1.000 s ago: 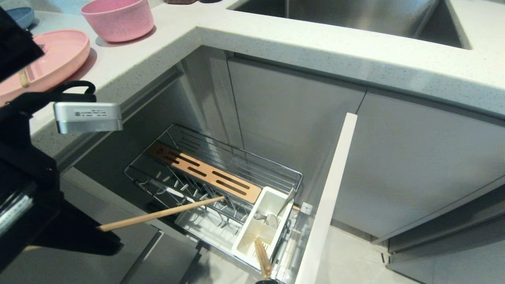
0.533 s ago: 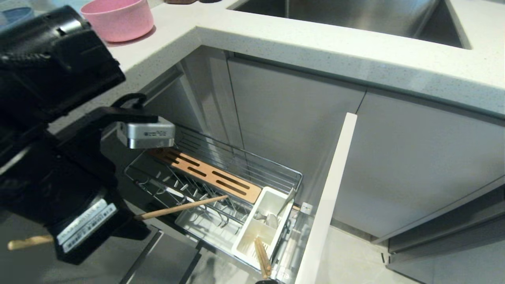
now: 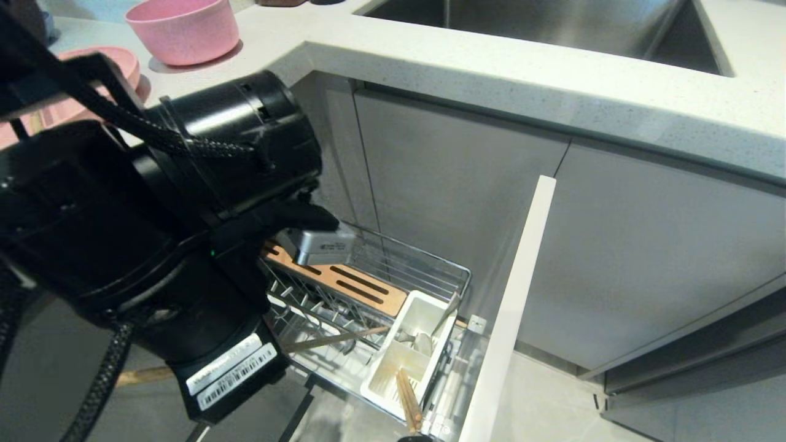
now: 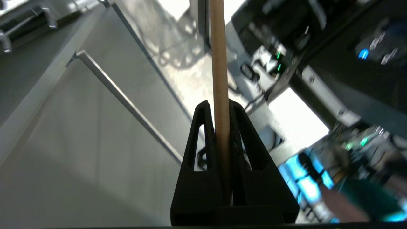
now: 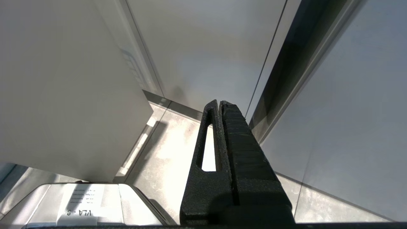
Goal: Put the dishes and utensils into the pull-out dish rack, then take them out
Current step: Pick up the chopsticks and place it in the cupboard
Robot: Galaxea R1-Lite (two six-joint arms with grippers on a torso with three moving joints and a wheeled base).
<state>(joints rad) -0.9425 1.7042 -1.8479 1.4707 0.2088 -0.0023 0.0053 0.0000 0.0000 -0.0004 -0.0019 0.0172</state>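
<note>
My left gripper (image 4: 219, 105) is shut on a light wooden chopstick (image 4: 218, 47) that runs straight out between its fingers. In the head view the bulky black left arm hides the gripper itself. The chopstick (image 3: 334, 338) lies low across the pull-out dish rack (image 3: 430, 265), its tip close to the white utensil caddy (image 3: 408, 359). More wooden chopstick ends (image 3: 408, 402) stick out of the caddy's front compartment. The pink bowl (image 3: 184, 27) and the partly hidden pink plate (image 3: 126, 60) sit on the counter. My right gripper (image 5: 219, 103) hangs shut and empty near the floor.
The rack's tan slotted board (image 3: 359, 286) lies along its back side. The open white cabinet door edge (image 3: 513, 301) stands just right of the rack. The white countertop (image 3: 491, 73) overhangs above, with a steel sink (image 3: 552, 21) behind it.
My left arm has swung right and down over the rack, now covering the rack's left part. The chopstick it holds has moved right and lower, its tip nearer the caddy.
</note>
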